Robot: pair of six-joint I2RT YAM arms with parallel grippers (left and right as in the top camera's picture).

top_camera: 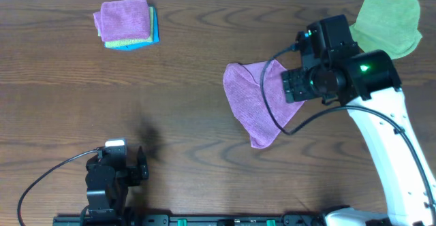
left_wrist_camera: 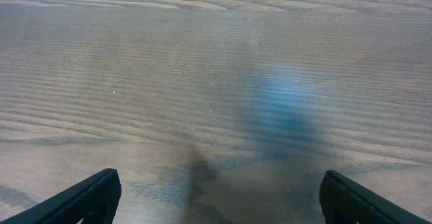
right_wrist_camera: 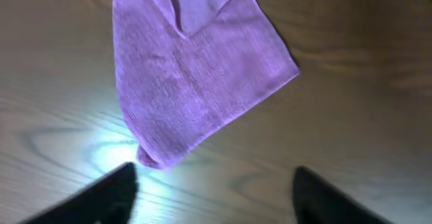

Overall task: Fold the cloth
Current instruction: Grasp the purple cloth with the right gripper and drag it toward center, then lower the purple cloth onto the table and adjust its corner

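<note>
The purple cloth [top_camera: 255, 102] lies on the dark wooden table right of centre, folded over into a rough triangle with one corner pointing at the front edge. In the right wrist view the cloth [right_wrist_camera: 196, 75] lies flat ahead of the fingers, its near corner just short of the left one. My right gripper [top_camera: 294, 86] [right_wrist_camera: 216, 190] hovers over the cloth's right edge, open, with only bare table between its fingers. My left gripper [top_camera: 139, 166] [left_wrist_camera: 216, 197] sits far off at the front left, open wide over bare wood.
A stack of folded cloths [top_camera: 126, 23], purple on top of green and blue, rests at the back left. A lime-green cloth [top_camera: 387, 23] lies crumpled at the back right corner. The right arm's black cable hangs over the purple cloth.
</note>
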